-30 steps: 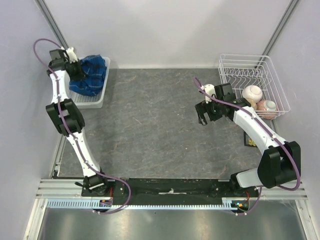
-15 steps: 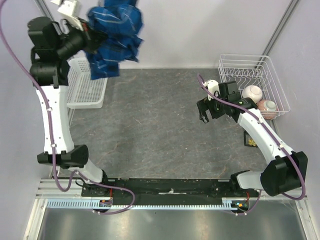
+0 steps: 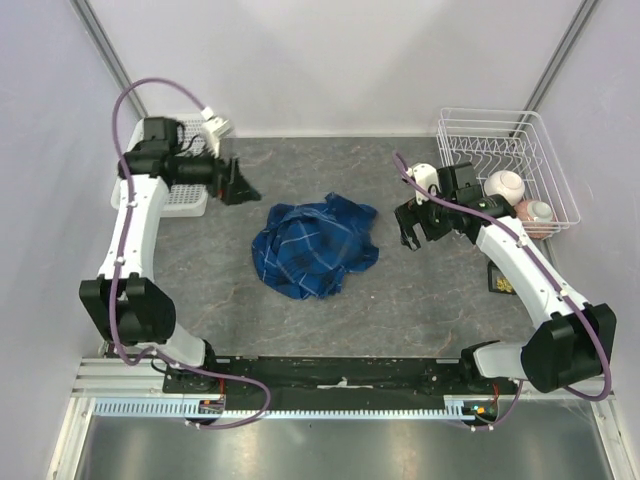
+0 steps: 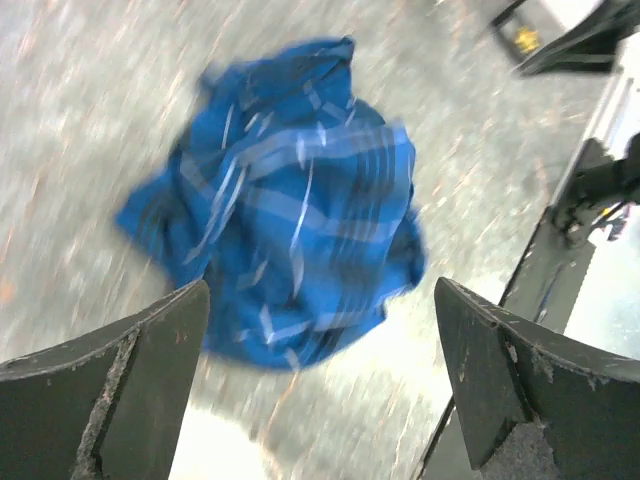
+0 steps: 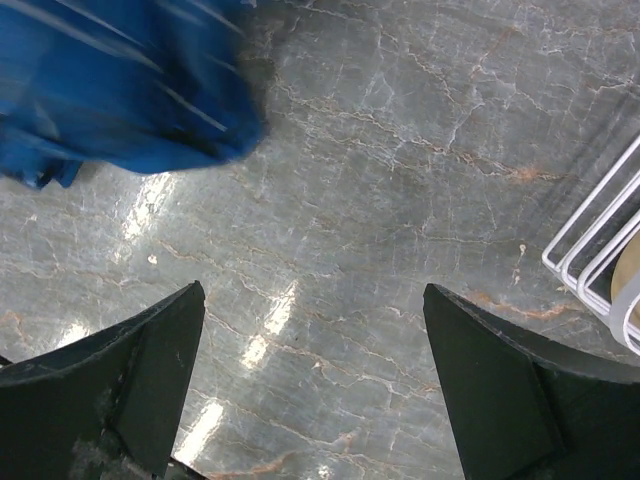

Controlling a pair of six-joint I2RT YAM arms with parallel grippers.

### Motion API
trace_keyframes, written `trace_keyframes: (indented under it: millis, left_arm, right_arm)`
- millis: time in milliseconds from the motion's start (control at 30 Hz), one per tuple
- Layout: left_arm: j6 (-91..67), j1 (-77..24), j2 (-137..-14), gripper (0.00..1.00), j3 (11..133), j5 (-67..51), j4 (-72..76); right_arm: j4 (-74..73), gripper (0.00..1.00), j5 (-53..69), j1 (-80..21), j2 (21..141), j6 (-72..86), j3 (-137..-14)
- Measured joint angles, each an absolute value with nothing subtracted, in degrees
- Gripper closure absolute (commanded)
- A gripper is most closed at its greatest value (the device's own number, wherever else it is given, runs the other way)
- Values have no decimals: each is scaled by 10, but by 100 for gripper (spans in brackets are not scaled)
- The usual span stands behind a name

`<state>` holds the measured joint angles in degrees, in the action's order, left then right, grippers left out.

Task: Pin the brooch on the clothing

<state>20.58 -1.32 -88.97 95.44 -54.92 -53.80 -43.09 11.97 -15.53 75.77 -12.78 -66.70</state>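
- A white plastic basket (image 3: 193, 204) sits at the far left edge of the gray table (image 3: 420, 310). The left arm reaches over it.
- The left gripper (image 3: 243, 186) is just to the right of the basket. It points toward the middle of the table. Its two fingers (image 4: 140, 380) are spread wide apart, and nothing is between them. It is not touching the shirt.
- The clothing (image 3: 315, 245) is a blue plaid shirt. It lies in a crumpled heap near the middle of the table, between the two grippers. It is all bunched up, so I cannot tell where the collar or the pocket is. The wrist views show it a bit blurry.
- The right gripper (image 3: 412, 238) is just to the right of the shirt, close to its edge but not touching it. Its fingers (image 5: 130, 380) are spread wide too, with only bare table between them.
- A white wire rack (image 3: 480, 113) stands in the far right corner.
- Two round cups are inside the rack, a white one (image 3: 505, 186) and a pinkish one (image 3: 538, 212) beside it.
- A small black thing (image 3: 497, 280) lies on the table near the right arm, partly hidden by it. I cannot tell what it is.
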Motion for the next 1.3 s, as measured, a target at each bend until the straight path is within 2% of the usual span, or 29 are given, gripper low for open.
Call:
trace_keyframes:
  millis: [100,167,333,433,633,800,867,900,933,1000,1033,1167,1300]
  left_arm:
    - [298,56,-881,0,877,-547,-573]
    - [339,50,-849,1,811,-528,-570]
    - [414,-123,-713,2,659,-469,-517]
    - [444,-199,-695,4,646,-428,-487]
    - [455,-318,-816,3,671,-323,-390]
    - [457,-393,-969,1,783,-245,-365]
    - [457,-416,-1021,15,827,-220,-355]
    - [456,-427,-1047,26,849,-207,-353]
    - [454,-435,-1071,50,868,-194,-353]
    - [448,-445,-1117,76,909,-177,-363]
    - [441,-447,-1133,98,926,-171,-369]
    - [416,-439,-1159,98,985,-171,-414]
    - [366,-395,-1086,98,994,-234,-443]
  right_arm:
    - [-436,2,128,-155,757,-138,-667]
    - [-436,2,141,-155,757,-140,-664]
    - [-437,2,179,-155,766,-136,-651]
    - [-435,2,192,-155,777,-128,-640]
    - [-434,2,199,-138,785,-108,-628]
    - [-435,2,206,-80,784,-98,-628]
    - [-439,2,207,-61,783,-96,-628]
    - [-440,2,207,-57,781,-96,-628]
    - [-442,2,207,-53,779,-94,-628]
    - [-445,2,208,-49,774,-93,-628]
    - [-447,2,208,-47,771,-93,-628]
    - [-449,2,209,-46,762,-93,-628]
    - [-446,2,226,-46,762,-91,-629]
